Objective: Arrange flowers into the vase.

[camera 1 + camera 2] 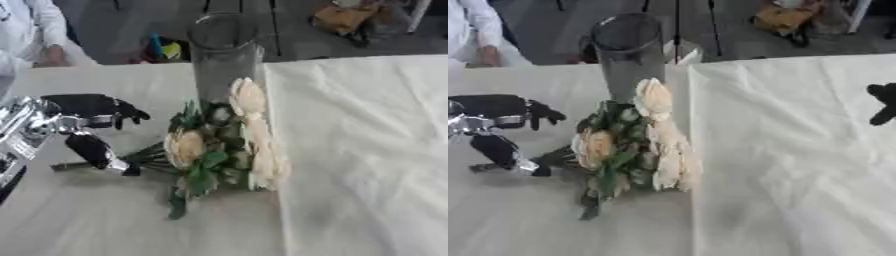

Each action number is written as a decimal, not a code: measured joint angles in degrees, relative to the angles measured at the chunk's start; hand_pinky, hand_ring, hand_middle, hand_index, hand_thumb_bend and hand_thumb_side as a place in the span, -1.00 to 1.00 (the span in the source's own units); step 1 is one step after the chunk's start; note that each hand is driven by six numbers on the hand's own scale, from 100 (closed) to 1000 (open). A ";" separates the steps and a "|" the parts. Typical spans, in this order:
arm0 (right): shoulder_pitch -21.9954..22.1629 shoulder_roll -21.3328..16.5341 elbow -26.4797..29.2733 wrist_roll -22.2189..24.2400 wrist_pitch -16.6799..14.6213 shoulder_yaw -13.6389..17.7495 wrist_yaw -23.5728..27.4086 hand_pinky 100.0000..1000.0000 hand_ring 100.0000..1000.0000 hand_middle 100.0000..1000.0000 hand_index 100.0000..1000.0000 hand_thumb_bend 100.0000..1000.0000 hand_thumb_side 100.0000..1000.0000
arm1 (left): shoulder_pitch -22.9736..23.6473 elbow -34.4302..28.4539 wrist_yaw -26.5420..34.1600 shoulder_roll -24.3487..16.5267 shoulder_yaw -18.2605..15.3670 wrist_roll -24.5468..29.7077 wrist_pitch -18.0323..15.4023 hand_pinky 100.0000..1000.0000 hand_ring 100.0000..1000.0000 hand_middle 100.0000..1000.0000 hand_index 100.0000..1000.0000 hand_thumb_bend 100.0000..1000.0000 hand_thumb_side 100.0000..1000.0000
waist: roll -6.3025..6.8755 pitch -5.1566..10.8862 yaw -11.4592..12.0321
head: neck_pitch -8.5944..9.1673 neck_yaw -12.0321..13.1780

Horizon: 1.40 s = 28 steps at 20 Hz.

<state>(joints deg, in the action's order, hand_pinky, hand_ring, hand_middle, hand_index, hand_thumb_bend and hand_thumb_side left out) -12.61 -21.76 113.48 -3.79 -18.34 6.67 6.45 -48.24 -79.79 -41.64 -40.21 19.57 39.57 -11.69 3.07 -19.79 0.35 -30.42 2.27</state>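
At the left of the frame the left hand (92, 131) is reaching in from the edge, its thumb and fingers spread apart around the stem end of the bouquet (223, 145); the thumb tip is lying right at the stems (144, 159), but whether it is already pinching them cannot be told. Nothing is being held clearly. The bouquet, cream blooms over green leaves, is lying on its side in the middle of the frame on the white tablecloth (367, 150), its heads pointing right and upward. Just behind it, in the upper middle, the tall clear glass vase (223, 55) is standing upright, with the top bloom lying close to its base. At the right edge of the right eye view, dark fingers of the right hand (883, 102) are showing, looking straight and holding nothing.

The step in hand looks like taking hold of the stems. Doing it well would mean closing on the stems low down, gathering them all, then swinging the bundle upright before lowering the stem ends into the vase mouth without knocking the glass.
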 measured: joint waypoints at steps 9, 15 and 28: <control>-0.02 0.29 0.00 0.38 0.16 -0.01 0.26 0.82 0.56 -0.25 0.43 -1.00 0.88 | -0.50 0.15 -0.16 0.99 0.71 -0.56 -0.11 0.36 0.52 0.70 1.00 0.24 0.32 | 0.00 0.00 -0.03 | 0.74 -0.83; -0.01 0.31 0.00 0.64 0.30 -0.01 0.30 0.83 0.56 -0.25 0.43 -1.00 0.87 | -0.67 -0.54 -2.07 0.99 1.42 3.10 -2.27 0.40 0.58 0.72 1.00 0.01 0.09 | 0.00 0.00 -0.10 | 0.69 -0.93; -0.01 0.81 0.00 1.01 0.46 -0.01 0.50 0.83 0.56 -0.26 0.43 -1.00 0.87 | 0.20 -1.96 -7.24 0.91 2.22 2.20 -4.91 0.29 0.51 0.62 0.93 -0.18 -0.08 | 0.00 -0.21 -0.27 | 0.25 -1.33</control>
<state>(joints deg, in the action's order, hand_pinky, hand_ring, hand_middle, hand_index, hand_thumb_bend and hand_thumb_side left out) -12.62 -20.95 113.48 -2.78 -17.88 6.66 6.95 -48.05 -81.75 -48.89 -39.31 21.80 41.77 -16.60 3.07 -20.00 0.07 -30.17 0.94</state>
